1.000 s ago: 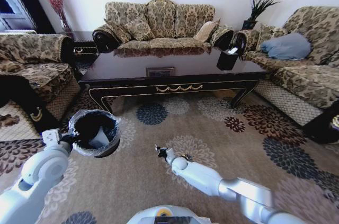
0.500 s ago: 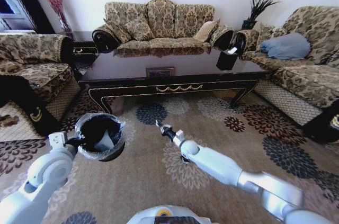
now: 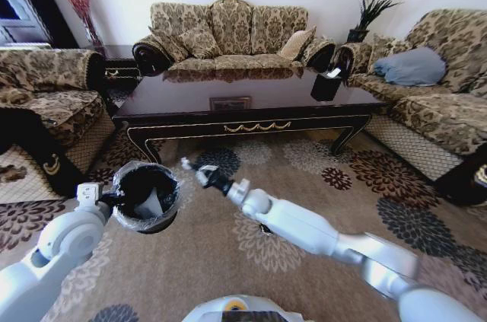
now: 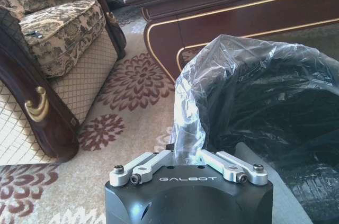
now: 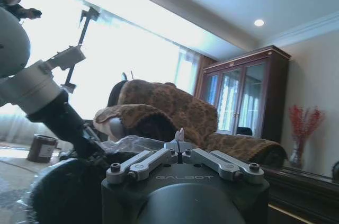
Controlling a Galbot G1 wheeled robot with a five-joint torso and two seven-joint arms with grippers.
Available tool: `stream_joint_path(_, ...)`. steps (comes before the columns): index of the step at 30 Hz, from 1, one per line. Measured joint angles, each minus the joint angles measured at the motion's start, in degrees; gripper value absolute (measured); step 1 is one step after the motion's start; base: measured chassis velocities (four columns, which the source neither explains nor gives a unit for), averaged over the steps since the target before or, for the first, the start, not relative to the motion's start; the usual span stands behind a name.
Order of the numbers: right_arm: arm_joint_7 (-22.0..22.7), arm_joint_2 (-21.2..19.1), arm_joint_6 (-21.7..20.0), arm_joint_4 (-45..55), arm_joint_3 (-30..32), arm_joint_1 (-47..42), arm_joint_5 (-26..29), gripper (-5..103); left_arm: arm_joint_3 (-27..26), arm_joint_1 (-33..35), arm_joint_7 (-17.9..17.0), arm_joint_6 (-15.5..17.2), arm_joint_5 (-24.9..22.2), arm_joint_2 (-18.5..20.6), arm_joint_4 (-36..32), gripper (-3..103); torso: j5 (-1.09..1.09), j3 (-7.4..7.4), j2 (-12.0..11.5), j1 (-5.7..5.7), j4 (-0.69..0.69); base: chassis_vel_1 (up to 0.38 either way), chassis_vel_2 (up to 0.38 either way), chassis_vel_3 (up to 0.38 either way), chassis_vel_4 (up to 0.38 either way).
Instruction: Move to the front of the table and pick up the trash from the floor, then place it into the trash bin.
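In the head view the right gripper (image 3: 199,172), clenched on a small white scrap of trash (image 3: 186,163), has swung from mid-carpet to about two o'clock of the trash bin (image 3: 144,196), so the drop looks close. The left wrist view shows the left gripper (image 4: 188,156) clenched on the bin's bag-lined rim, before the table (image 4: 238,12). The right wrist view shows the scrap at its fingertips, beside the bin.

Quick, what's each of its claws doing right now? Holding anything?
Left gripper: shut on the trash bin by its bag-lined rim, holding it up.
Right gripper: shut on a small white scrap of trash, beside the bin.
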Motion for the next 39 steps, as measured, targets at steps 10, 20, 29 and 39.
stream_joint_path(10, -0.5, 5.6, 0.5, -4.7, -6.6, 4.1, -0.8, 0, -0.5, -0.7, 0.5, -0.5, -0.2, -0.6, 0.5, 2, 0.00, 0.00, 0.0, 0.00, -0.01, 0.000, 0.000, 0.000, 0.000)
stream_joint_path(20, -0.6, 4.4, -0.1, -6.1, -6.9, 4.7, -1.0, 25, -1.2, -0.6, 0.6, -0.6, -0.4, -0.6, 0.4, 2, 0.01, 0.00, 0.0, 0.00, -0.02, 0.000, 0.000, 0.000, 0.000)
stream_joint_path(29, 0.6, 1.7, -0.2, -6.1, -2.5, 2.8, -1.4, 57, -1.8, 0.2, 0.5, -0.6, -0.4, -0.6, 0.2, 2, 0.02, 0.00, 0.0, 0.00, -0.01, 0.000, 0.000, 0.000, 0.000)
stream_joint_path(39, 22.2, -8.9, -17.0, -2.9, 4.0, -3.0, 2.4, 90, -3.3, 1.3, -0.1, -0.6, -0.3, -1.1, -1.3, 2, 0.04, 0.00, 0.0, 0.00, -0.03, 0.000, 0.000, 0.000, 0.000)
